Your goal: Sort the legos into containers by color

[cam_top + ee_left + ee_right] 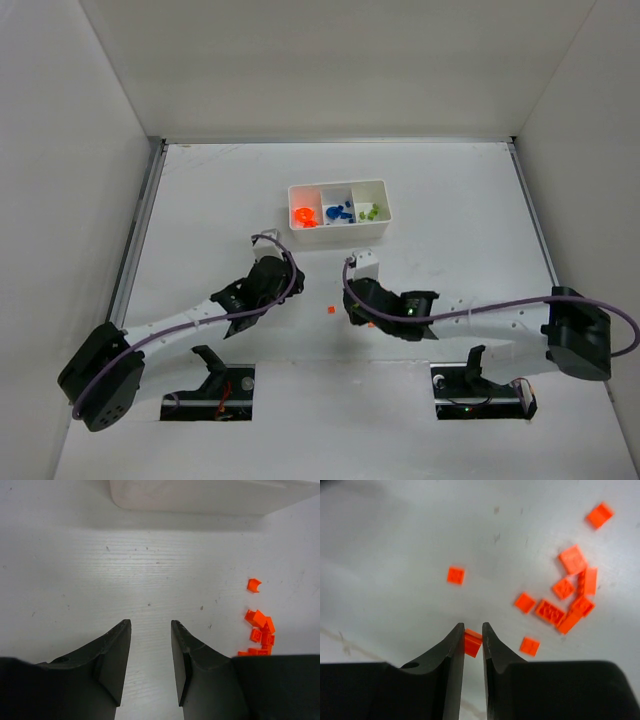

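step: right gripper (473, 630) pinching one orange brick (472, 644) at its fingertips, near side of tray (340, 183) | left gripper (151, 625) spread, empty | loose orange legos (570, 595) just right of the pinch | do: lift straight up clear of neighbours, carry far, release low inside left compartment (292, 208), where the orange is

Overhead view looks down; both close wrist views share orange bricks (572, 559) (258, 617).

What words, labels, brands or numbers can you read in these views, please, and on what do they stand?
None: no readable text shows on the tray, the loose orange bricks, the orange brick in the right gripper, the left gripper or the table.
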`<state>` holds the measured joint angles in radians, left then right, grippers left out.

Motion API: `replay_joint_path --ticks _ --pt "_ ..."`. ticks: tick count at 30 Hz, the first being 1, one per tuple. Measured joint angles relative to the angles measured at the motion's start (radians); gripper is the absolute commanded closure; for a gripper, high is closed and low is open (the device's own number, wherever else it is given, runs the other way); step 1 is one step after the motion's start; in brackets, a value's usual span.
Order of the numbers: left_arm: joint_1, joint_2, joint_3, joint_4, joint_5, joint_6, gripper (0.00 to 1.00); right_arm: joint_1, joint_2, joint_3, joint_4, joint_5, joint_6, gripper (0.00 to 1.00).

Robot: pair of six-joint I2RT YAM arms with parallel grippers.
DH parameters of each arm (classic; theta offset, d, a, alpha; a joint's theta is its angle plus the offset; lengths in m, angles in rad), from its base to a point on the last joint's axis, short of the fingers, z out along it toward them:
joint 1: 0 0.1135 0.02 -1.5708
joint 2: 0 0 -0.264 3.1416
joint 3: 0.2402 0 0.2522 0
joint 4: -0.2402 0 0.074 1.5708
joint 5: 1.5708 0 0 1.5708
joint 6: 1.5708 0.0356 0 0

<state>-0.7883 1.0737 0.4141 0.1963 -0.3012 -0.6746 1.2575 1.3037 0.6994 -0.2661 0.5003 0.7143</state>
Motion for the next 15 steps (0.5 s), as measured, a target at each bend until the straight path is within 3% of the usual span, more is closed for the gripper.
replay_joint_path --ticks 6,15 --pt "0.000 -0.054 -0.069 -0.010 -0.010 -0.028 0.65 -0.200 0.095 0.190 0.103 -0.089 -0.156 0.77" --pt "-0.043 -0.092 -0.113 -0.014 -0.016 -0.071 0.65 -0.383 0.431 0.607 0.229 -0.222 -0.290 0.77"
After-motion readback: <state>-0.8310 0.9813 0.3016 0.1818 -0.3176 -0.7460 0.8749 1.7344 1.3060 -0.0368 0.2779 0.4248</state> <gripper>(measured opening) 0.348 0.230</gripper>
